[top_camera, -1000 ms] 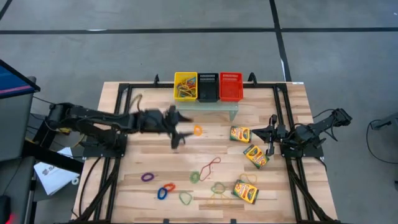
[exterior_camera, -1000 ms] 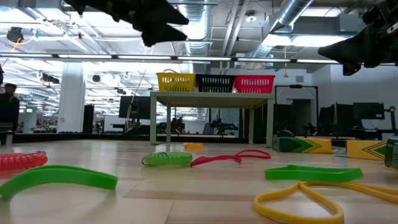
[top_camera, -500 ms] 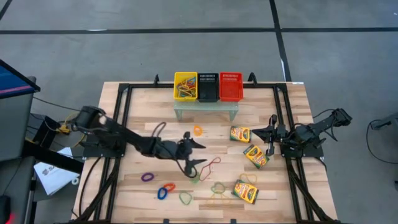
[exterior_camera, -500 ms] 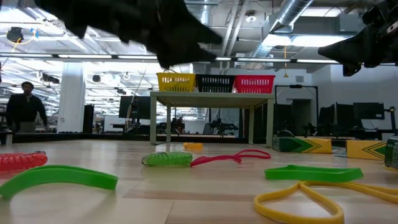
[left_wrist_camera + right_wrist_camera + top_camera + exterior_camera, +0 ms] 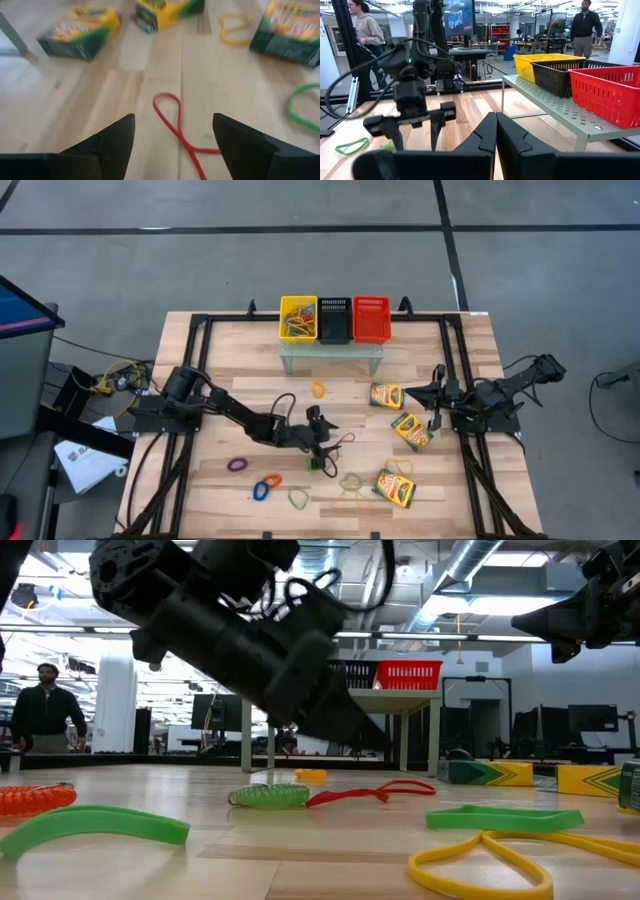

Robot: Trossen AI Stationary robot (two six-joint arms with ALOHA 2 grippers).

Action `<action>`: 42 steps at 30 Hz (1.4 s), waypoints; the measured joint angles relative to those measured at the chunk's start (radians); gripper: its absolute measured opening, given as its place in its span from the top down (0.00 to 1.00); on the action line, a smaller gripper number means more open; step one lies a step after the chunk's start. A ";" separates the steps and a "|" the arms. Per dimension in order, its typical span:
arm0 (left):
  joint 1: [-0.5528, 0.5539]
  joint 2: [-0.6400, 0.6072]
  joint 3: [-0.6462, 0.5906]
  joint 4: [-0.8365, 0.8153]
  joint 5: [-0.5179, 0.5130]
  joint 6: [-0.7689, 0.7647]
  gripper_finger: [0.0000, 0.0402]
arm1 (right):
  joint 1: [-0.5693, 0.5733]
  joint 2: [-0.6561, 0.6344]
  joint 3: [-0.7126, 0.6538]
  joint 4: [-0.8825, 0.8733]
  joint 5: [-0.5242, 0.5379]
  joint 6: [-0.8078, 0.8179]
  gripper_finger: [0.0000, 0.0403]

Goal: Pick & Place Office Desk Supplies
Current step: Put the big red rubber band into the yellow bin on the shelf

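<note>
Red rubber band (image 5: 176,126) is lying on the table (image 5: 100,95) just ahead of the left tool (image 5: 172,145), running lengthwise between its spread fingers. The right tool (image 5: 437,393), pressed together, is waiting far off beside the crayon boxes (image 5: 387,396).

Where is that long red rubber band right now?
Seen from above, the red rubber band lies near the table's middle, beside a green band, with the left gripper right over it, jaws open.

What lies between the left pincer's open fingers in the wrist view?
The looped end of the red rubber band on bare wooden table; the left pincer is open and not touching it, shown in the left wrist view.
</note>
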State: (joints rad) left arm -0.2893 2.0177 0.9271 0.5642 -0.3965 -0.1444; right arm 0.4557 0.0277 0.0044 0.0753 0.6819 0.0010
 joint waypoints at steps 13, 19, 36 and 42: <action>0.055 0.023 0.038 -0.024 0.032 -0.029 0.35 | 0.000 0.020 0.000 0.000 0.000 -0.008 0.99; 0.068 0.023 0.037 0.002 0.038 -0.082 0.35 | 0.000 0.020 0.000 0.000 0.000 -0.008 0.99; 0.078 0.118 0.106 0.035 0.063 -0.098 0.35 | 0.000 0.020 0.000 0.000 0.000 -0.008 0.99; 0.075 0.193 0.155 0.025 0.057 -0.097 0.35 | 0.000 0.020 0.000 0.000 0.000 -0.009 0.99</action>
State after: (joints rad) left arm -0.2146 2.2109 1.0821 0.5888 -0.3395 -0.2413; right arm 0.4557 0.0475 0.0044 0.0757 0.6819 -0.0084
